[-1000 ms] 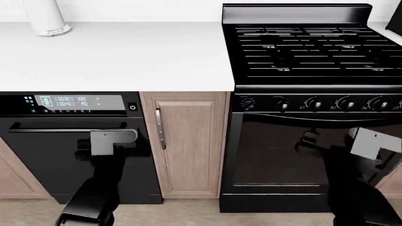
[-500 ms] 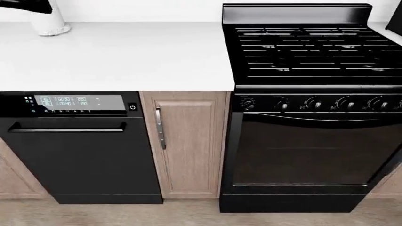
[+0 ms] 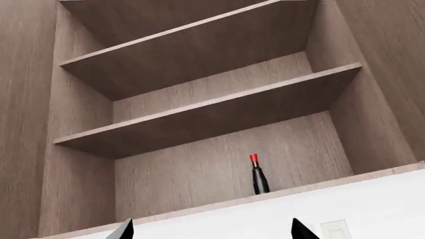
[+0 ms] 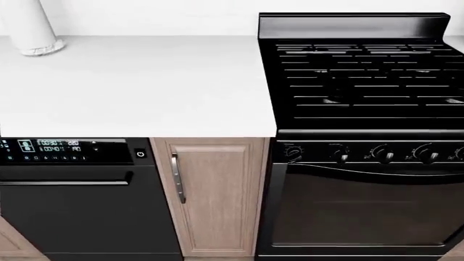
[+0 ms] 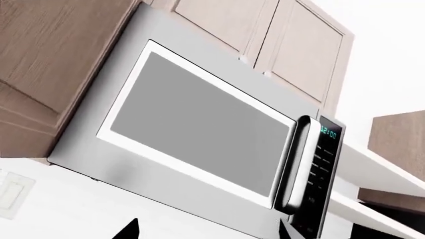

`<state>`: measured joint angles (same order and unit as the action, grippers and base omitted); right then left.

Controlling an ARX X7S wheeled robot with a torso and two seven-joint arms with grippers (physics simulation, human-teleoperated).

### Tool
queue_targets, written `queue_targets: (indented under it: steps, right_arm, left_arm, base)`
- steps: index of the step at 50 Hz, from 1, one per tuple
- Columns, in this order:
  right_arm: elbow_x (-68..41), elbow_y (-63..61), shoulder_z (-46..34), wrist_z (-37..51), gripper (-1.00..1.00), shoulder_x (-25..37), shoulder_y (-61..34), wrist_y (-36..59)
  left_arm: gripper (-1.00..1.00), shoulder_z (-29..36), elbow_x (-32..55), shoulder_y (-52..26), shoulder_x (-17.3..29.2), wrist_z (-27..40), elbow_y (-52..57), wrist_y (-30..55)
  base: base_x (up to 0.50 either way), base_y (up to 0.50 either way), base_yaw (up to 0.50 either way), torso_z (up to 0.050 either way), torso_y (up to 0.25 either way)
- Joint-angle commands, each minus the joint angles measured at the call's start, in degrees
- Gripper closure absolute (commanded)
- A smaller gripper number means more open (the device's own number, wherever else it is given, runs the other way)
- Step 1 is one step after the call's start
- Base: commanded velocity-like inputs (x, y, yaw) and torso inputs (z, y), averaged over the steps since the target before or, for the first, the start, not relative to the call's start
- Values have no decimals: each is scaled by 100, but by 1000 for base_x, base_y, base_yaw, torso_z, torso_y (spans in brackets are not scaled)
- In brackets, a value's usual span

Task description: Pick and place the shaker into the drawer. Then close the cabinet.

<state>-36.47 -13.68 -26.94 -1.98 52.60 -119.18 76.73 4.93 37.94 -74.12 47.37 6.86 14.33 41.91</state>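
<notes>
My left gripper (image 3: 214,231) is open: only its two dark fingertips (image 3: 126,230) show, far apart, with nothing between them. It points up into an open wall cabinet (image 3: 199,119) with bare wooden shelves. On the lowest shelf stands a small bottle (image 3: 259,175), dark below and red on top. It is too small to tell whether it is the shaker. My right gripper (image 5: 207,231) is open too, empty, and aimed at a steel microwave (image 5: 199,124). The drawer is out of view. Neither gripper shows in the head view.
The head view holds a white counter (image 4: 145,81) with a white cylinder (image 4: 29,30) at its back left. A black gas stove (image 4: 362,70) stands at the right. Below are a dishwasher (image 4: 73,206) and a narrow shut wooden door (image 4: 214,201) with a steel handle.
Both arms have risen out of the head view. That view has shifted, so the counter and appliance fronts now sit lower in it.
</notes>
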Motion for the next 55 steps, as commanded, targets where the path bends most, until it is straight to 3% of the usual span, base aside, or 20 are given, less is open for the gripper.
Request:
queue_targets:
  steps: [1, 55]
  right_arm:
    - [65, 67, -322, -182, -100, -6, -418, 119]
    - [54, -283, -93, 150, -100, 69, -318, 212]
  left_arm:
    - [-100, -147, 139, 77, 50, 62, 145, 91]
    - [-100, -202, 306, 465, -33, 171, 378, 102]
  base:
    - [500, 0, 0, 0, 0]
    - [472, 99, 0, 0, 1]
